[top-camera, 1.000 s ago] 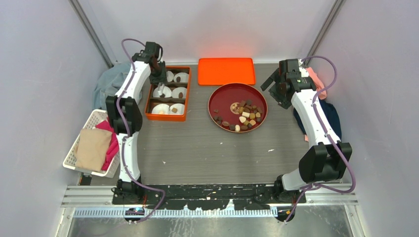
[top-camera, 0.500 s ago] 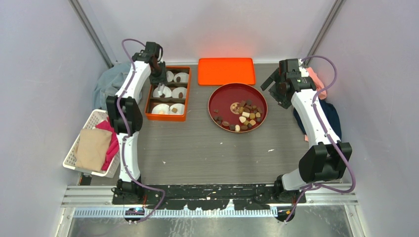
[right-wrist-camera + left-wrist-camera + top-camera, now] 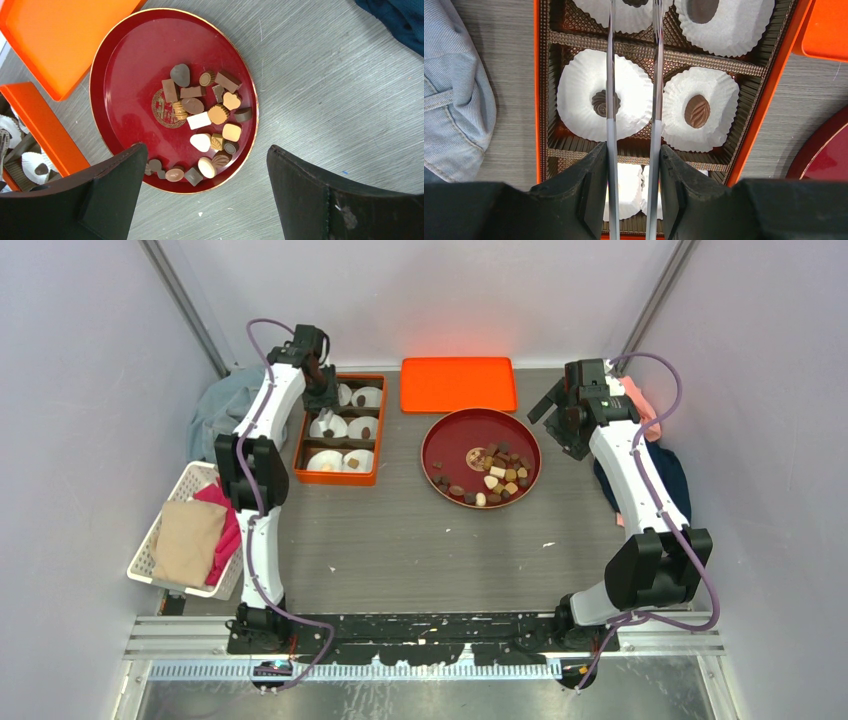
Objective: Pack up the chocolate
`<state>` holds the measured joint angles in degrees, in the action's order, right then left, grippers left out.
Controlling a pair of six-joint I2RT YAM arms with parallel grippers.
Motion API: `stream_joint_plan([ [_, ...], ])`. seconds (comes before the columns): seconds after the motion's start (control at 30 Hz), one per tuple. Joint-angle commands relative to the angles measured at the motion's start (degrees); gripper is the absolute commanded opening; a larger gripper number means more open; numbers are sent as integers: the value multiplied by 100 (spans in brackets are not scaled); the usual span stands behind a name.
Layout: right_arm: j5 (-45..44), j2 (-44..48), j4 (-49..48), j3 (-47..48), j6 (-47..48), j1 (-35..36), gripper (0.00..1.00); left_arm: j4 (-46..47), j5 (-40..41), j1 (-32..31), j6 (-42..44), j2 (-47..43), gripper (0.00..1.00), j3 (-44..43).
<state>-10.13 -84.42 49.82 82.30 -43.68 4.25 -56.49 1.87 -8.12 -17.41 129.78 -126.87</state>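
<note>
Most chocolate (image 3: pixel 209 116) lies heaped on the red plate (image 3: pixel 115 55), right of the orange box (image 3: pixel 768 112) whose paper cups (image 3: pixel 574 100) hold single pieces. The left claw (image 3: pixel 633 30) hangs over the box, blades narrowly apart, tips unseen: I cannot tell if it pinches anything; its blades could snag a light cup. The right claw (image 3: pixel 206 150), spread wide and empty, could scatter the crowded heap.

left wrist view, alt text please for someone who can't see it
Two thin metal fingers, slightly apart, reach over an orange box of white paper cups holding brown chocolates. Denim cloth lies left of the box, the edge of a red plate at right.
</note>
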Motion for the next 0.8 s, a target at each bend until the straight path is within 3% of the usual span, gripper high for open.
stream_joint_plan([
  [0.0, -33, 49, -64, 239, 27, -5, 94, 119, -46, 47, 105, -170, 40, -208],
  [0.27, -33, 72, -54, 241, 9, -8, 94, 87, -48, 47, 267, -185, 40, -198],
  [0.43, -16, 64, -57, 251, 0, -10, 94, 130, 31, 47, 294, -303, 34, -126],
  [0.77, 18, 35, -78, 278, -9, -12, 94, 205, 64, 47, 414, -1031, 3, 22],
])
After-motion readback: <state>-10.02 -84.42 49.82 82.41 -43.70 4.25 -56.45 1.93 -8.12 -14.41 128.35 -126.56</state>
